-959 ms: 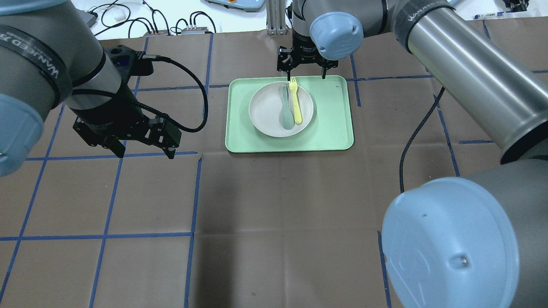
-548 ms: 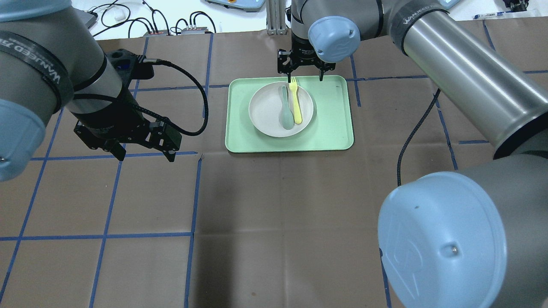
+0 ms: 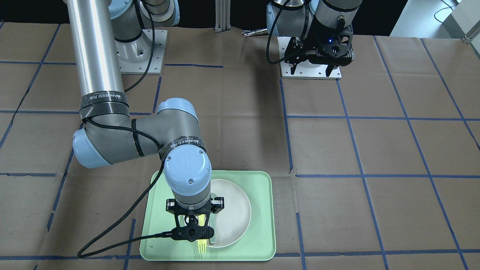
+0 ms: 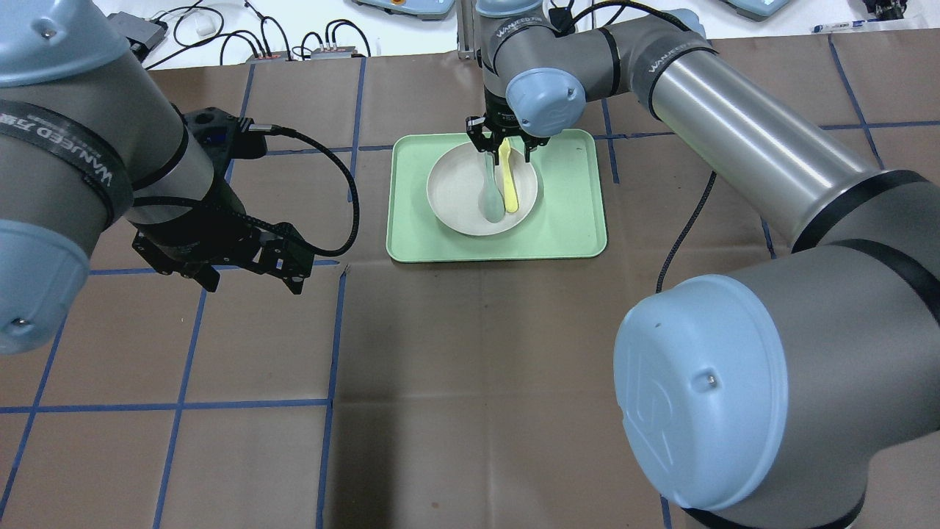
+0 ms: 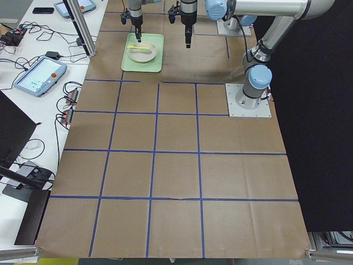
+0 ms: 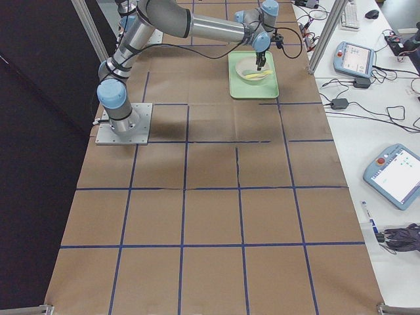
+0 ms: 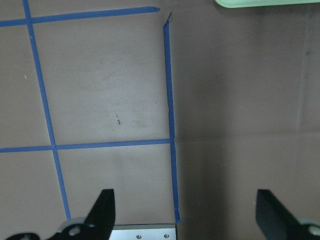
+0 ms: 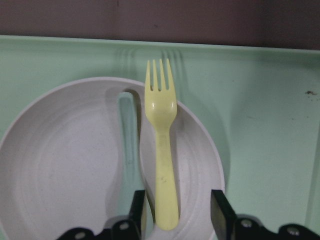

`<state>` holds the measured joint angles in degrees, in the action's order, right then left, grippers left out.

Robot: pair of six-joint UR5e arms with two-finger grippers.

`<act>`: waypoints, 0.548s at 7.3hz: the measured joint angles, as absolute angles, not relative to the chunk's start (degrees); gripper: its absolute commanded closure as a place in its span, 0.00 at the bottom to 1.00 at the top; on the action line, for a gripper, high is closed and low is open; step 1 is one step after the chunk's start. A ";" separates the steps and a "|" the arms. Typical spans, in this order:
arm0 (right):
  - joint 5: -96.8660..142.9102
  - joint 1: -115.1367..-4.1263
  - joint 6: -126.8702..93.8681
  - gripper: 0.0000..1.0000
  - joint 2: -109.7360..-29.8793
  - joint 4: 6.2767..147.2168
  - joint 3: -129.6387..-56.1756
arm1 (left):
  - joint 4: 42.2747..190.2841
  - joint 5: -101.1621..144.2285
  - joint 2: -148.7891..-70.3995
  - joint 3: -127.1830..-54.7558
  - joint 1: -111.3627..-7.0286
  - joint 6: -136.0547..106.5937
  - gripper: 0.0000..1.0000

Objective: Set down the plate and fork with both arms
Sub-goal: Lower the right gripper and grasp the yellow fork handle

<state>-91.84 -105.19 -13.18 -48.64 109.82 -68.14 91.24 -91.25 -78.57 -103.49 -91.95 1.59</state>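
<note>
The off-white plate sits on the light-green tray. The yellow fork lies across the plate, its tines over the far rim. My right gripper is half open, low over the plate's far side. Its fingers are above the fork handle without touching it. In the front-facing view the right gripper covers most of the fork; only the tines show. My left gripper is open and empty above the bare table, left of the tray, and also shows in its wrist view.
A grey-green spoon lies in the plate right beside the fork, on its left. Blue tape lines cross the brown table cover. Cables and boxes lie beyond the far table edge.
My right gripper has moved from the tray's far edge in over the plate and come down toward the fork. My left arm has shifted slightly. Fork, spoon and plate have not moved.
</note>
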 measured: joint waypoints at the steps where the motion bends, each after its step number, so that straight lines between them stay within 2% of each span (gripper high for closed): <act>1: -91.90 -105.20 -13.18 0.60 -48.37 109.91 -68.27 | 90.99 -91.35 -78.72 -103.13 -91.62 1.72 0.00; 4: -91.86 -105.23 -13.09 0.59 -46.94 110.18 -68.41 | 91.43 -92.14 -80.11 -101.08 -89.29 1.92 0.00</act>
<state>-91.86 -105.23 -13.09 -46.94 110.18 -68.41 91.43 -92.14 -80.11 -101.08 -89.29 1.92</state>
